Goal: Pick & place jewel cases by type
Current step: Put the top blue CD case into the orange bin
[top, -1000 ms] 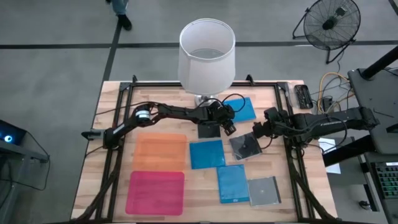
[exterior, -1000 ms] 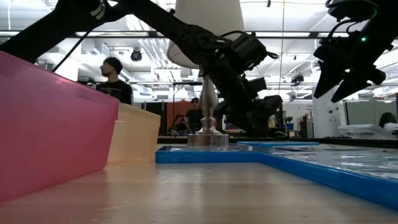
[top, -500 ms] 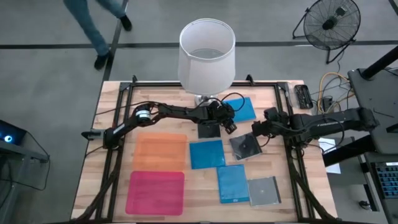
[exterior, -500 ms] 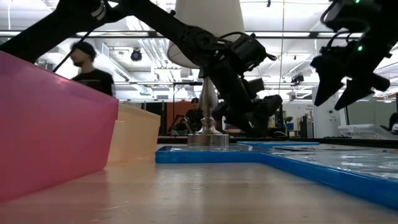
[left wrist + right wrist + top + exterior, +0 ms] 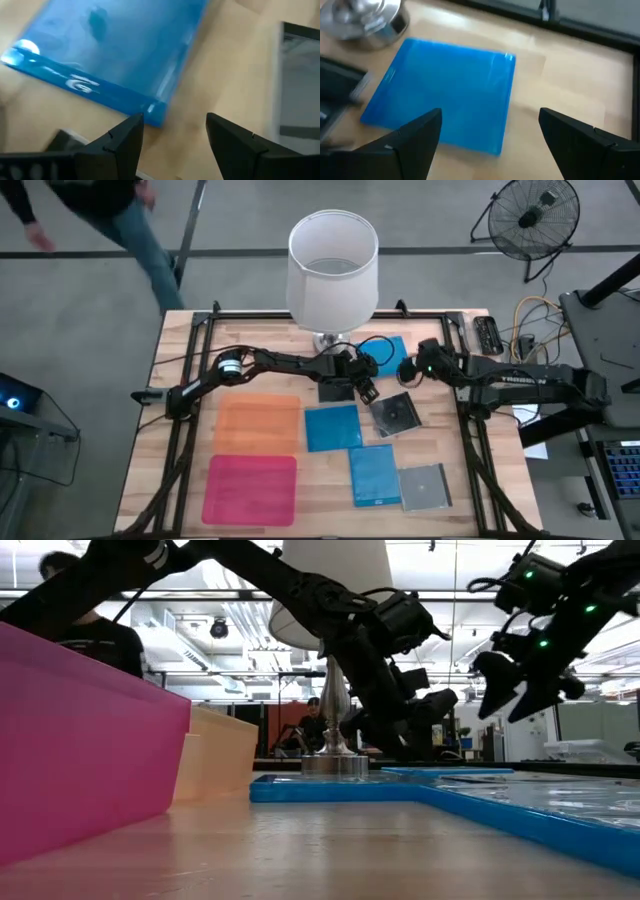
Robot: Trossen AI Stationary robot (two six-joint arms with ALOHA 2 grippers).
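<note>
At the table's left side lie the pink bin and, behind it, the orange bin, both standing on the wood. The left arm reaches across toward the middle, and the left gripper hangs low with its two fingers spread apart around nothing. It sits just past the dark grey jewel case near the lamp base, with the blue jewel case in the middle just in front of it. In the left wrist view a blue case corner lies right before the open fingertips. Next comes a second blue case nearer the front edge, a tilted dark case and a silvery case. Behind them, by the lamp, rests another blue jewel case. The right gripper hovers off the table beside that case, fingers wide apart and holding nothing; the right wrist view shows it lying just ahead of them.
</note>
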